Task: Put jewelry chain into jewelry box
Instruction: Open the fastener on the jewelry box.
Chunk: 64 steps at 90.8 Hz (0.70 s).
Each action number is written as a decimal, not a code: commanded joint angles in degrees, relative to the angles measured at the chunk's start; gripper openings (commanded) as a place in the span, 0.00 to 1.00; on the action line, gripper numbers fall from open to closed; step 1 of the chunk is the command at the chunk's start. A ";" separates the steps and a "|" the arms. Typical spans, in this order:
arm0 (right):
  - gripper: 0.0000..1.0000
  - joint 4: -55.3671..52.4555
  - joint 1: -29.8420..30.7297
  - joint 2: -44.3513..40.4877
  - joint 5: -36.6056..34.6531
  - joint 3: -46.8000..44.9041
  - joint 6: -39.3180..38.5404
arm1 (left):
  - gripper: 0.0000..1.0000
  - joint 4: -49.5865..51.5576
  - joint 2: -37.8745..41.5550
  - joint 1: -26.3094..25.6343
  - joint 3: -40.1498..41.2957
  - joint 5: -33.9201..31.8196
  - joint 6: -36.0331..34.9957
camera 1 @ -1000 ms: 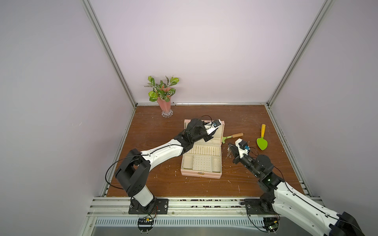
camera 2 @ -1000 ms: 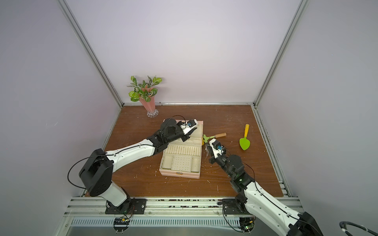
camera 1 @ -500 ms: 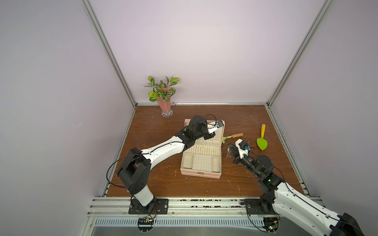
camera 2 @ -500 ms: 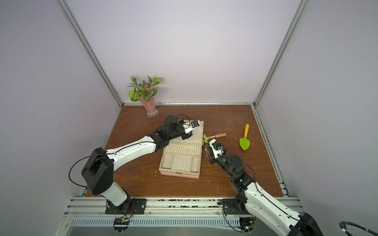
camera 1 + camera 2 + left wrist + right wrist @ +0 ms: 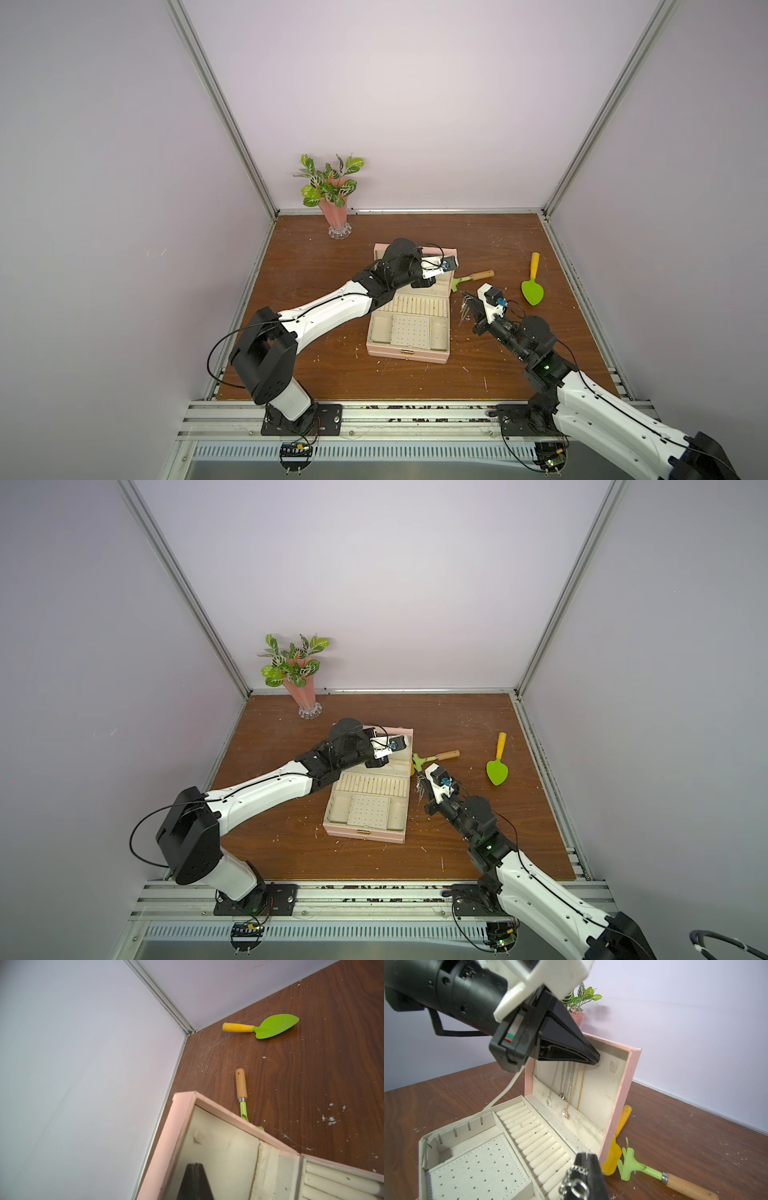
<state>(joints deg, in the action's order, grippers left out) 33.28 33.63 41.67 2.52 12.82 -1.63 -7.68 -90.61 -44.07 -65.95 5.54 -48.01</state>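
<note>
Jewelry chain [image 5: 572, 1171] pinched in right pincer [image 5: 585, 1156], beside jewelry box [image 5: 630, 1084].

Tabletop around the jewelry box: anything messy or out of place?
Yes. Pale crumbs are scattered over the wooden tabletop. A yellow scoop lies tucked against the open jewelry box lid's edge, beside a green hand rake. The box's cream lining is flecked with dark specks.
</note>
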 commanded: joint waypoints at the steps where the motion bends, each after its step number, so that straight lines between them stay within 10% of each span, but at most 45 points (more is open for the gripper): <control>1: 0.00 2.42 -0.35 0.25 -0.09 0.01 1.10 | 0.03 5.13 0.18 -1.36 2.93 -3.36 -3.72; 64: 0.00 2.78 -0.63 0.58 0.00 -0.29 1.28 | 0.02 3.95 -1.41 -4.33 6.16 -8.29 -6.89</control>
<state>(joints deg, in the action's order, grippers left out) 33.32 33.30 42.04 2.52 12.71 -1.54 -12.40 -90.06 -47.33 -62.08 -2.76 -55.77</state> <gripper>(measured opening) 0.056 0.053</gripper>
